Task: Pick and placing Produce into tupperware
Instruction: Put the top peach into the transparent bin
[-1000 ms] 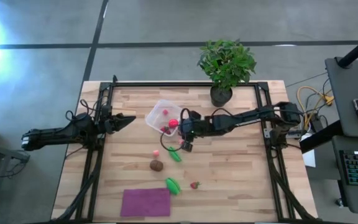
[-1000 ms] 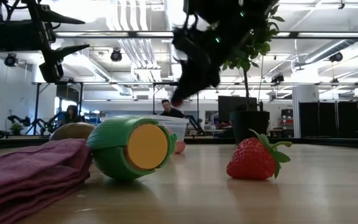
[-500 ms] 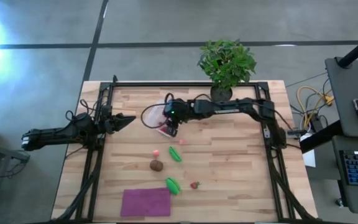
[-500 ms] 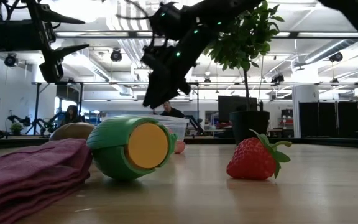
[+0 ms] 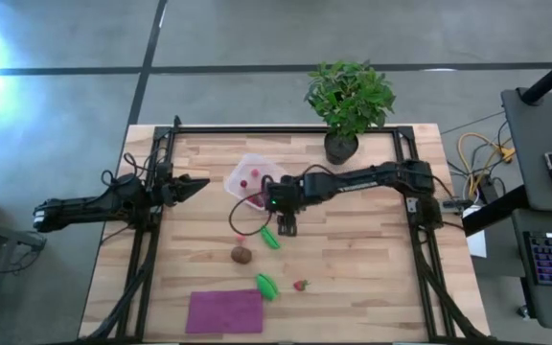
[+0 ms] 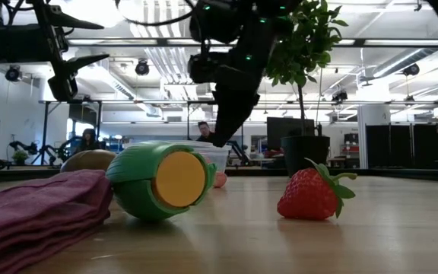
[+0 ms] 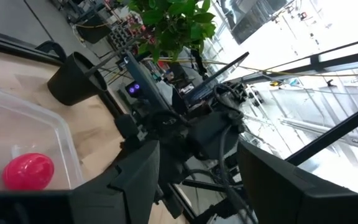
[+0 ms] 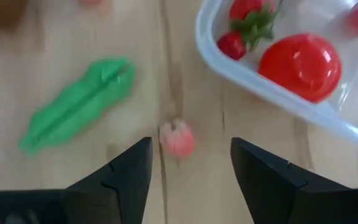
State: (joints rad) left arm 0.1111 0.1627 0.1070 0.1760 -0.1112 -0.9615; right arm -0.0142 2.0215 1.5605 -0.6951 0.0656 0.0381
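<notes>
The right gripper [image 8: 190, 171] hung over the table with its two fingers spread wide and nothing in them. Right between the fingers, just below, lay a tiny pink bit [image 8: 177, 139]. It looked small, light and hard, so it would likely roll or slip. A soft pinch across its round middle seemed the best hold.

Just beside the gripper on one side lay a green piece [image 8: 76, 112]. It was long and stiff, so it should be easy to hold across its thin middle. On the other side, very near, sat the tub [image 8: 272, 93]. A red ball [image 8: 300, 66] and small red bits [image 8: 241, 28] were already inside. The tub looked thin and light, and a bump on its rim could push it away. The gap between the pink bit and the tub wall was small.

Farther out lay a brown oval [image 5: 241, 255], another green piece [image 5: 266, 286] and a strawberry [image 5: 300, 285], with bare wood around them. A purple cloth [image 5: 224, 311] lay near the table edge.

The left gripper [image 5: 199, 185] waited well apart, across the tub, fingers a little spread, holding nothing.
</notes>
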